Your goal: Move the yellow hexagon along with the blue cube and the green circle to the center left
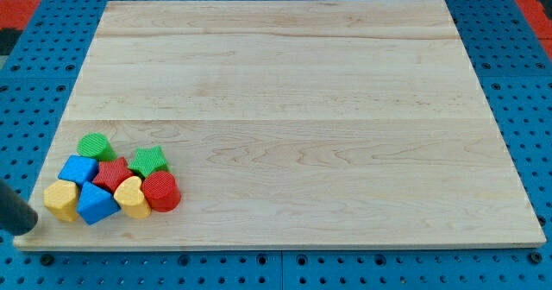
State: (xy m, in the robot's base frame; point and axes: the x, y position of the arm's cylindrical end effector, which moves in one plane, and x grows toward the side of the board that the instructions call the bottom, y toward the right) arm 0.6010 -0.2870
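The blocks sit in a tight cluster at the view's bottom left of the wooden board (pixel 285 83). The yellow hexagon (pixel 60 200) is the leftmost block, touching the blue cube (pixel 78 169) just above it. The green circle (pixel 94 146) is at the cluster's top, touching the blue cube. My tip (pixel 35 222) is at the board's bottom-left corner, just left of the yellow hexagon and slightly below it, with a small gap between them. The dark rod comes in from the view's left edge.
In the same cluster are a red star (pixel 112 173), a green star (pixel 148 161), a red cylinder (pixel 160 192), a yellow heart (pixel 131 196) and a blue triangular block (pixel 96 204). The board's bottom edge (pixel 259 245) lies just below the cluster.
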